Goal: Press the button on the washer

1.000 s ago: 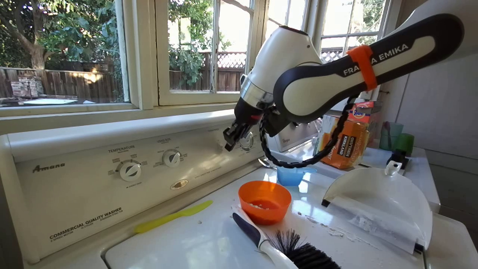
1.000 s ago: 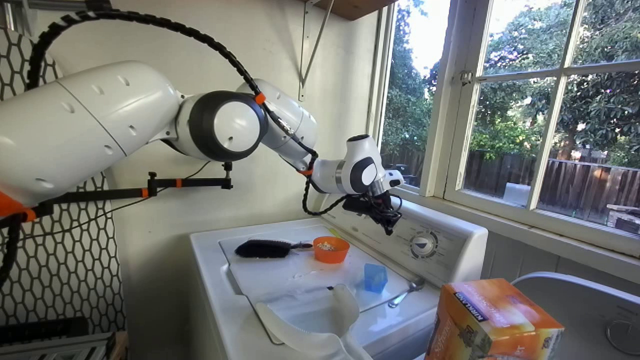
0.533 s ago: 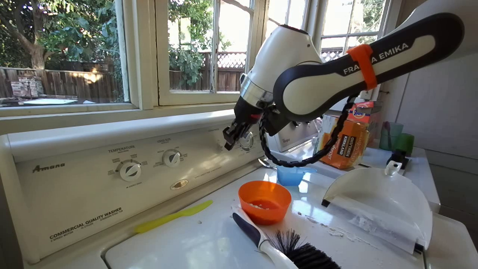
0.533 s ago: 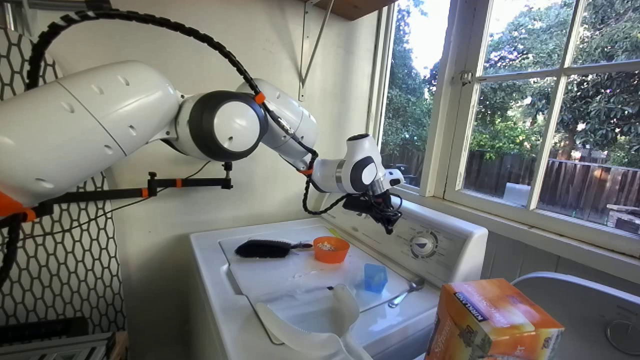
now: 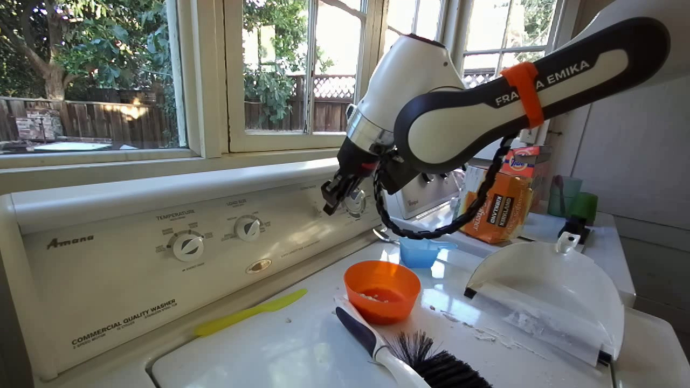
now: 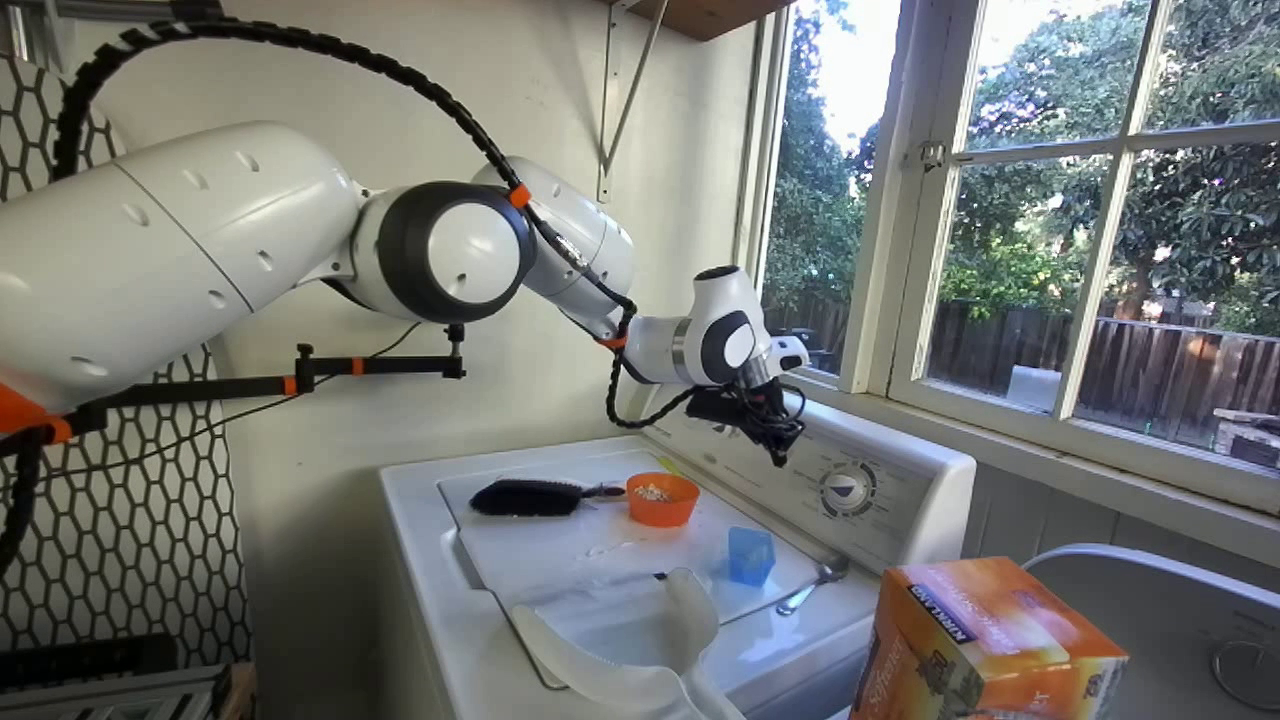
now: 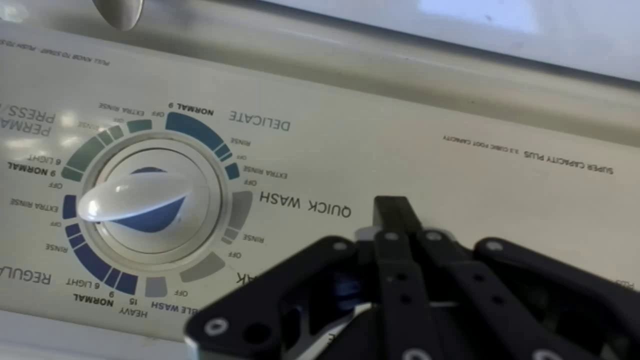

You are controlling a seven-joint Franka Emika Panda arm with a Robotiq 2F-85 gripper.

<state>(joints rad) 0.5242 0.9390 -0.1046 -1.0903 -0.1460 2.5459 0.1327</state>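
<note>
The white Amana washer has a control panel along its back, also seen in an exterior view. A large round cycle dial sits on the panel, left of my gripper in the wrist view. The dial also shows in both exterior views. The temperature knob and load size knob are further along the panel. My gripper is shut, with its fingertips together and nothing between them. It hovers in front of the panel beside the dial in both exterior views. No separate push button is clearly visible.
On the washer top are an orange bowl, a blue scoop, a yellow-green knife, a brush, a white dustpan and a spoon. An orange box stands on the neighbouring machine.
My gripper and wrist have moved very slightly upward along the panel. The gripper stays shut, and the objects on the washer have not moved.
</note>
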